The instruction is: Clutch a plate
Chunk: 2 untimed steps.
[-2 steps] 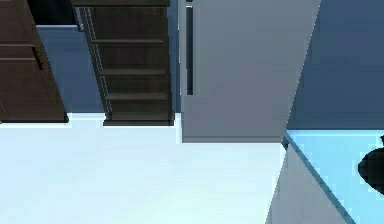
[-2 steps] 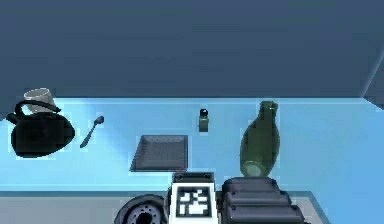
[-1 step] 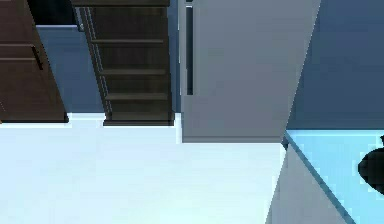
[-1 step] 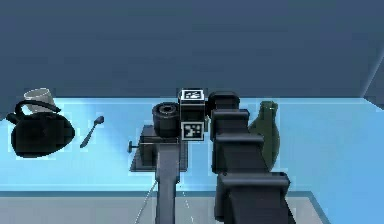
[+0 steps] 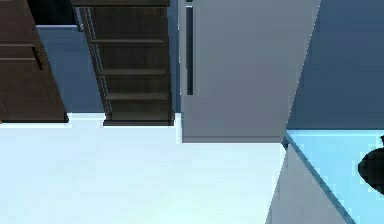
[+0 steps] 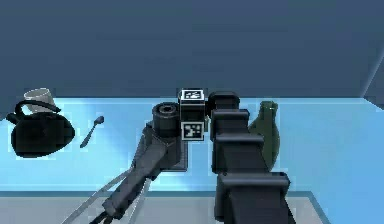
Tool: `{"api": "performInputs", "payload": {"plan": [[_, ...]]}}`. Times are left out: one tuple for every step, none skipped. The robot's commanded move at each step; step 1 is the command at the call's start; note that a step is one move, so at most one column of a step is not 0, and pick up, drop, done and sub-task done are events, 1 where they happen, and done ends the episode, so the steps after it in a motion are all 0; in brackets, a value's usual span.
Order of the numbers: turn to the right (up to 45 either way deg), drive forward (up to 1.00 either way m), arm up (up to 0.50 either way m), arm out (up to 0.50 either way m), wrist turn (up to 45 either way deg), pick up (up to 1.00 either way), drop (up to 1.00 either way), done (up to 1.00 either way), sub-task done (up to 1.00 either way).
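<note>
My arm [image 6: 245, 170] rises from the arm side view's bottom edge over a light blue countertop [image 6: 330, 150]. Beside its white marker squares [image 6: 192, 112] sits the gripper's dark body [image 6: 162, 122]. The gripper [image 6: 108, 200] has thin fingers [image 6: 130, 185] that slant down toward the lower left, across the counter's near edge. A dark flat shape [image 6: 176, 162] lies on the counter right under the gripper body; I cannot make out whether it is a plate. Whether the gripper holds anything I cannot tell.
A black kettle [image 6: 40, 128] stands at the counter's left, with a spoon [image 6: 92, 130] beside it and a dark bottle-like vessel [image 6: 266, 128] right of the arm. Ahead are a grey fridge [image 5: 240, 70], dark wooden shelves [image 5: 125, 60], a dark cabinet [image 5: 25, 60], pale floor [image 5: 130, 170] and the counter corner [image 5: 330, 160].
</note>
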Motion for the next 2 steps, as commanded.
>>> {"api": "performInputs", "payload": {"plan": [[0.0,0.00,0.00,0.00,45.0,0.00,0.00,0.00,0.00],[0.0,0.00,0.00,0.00,45.0,0.00,0.00,0.00,0.00]]}}
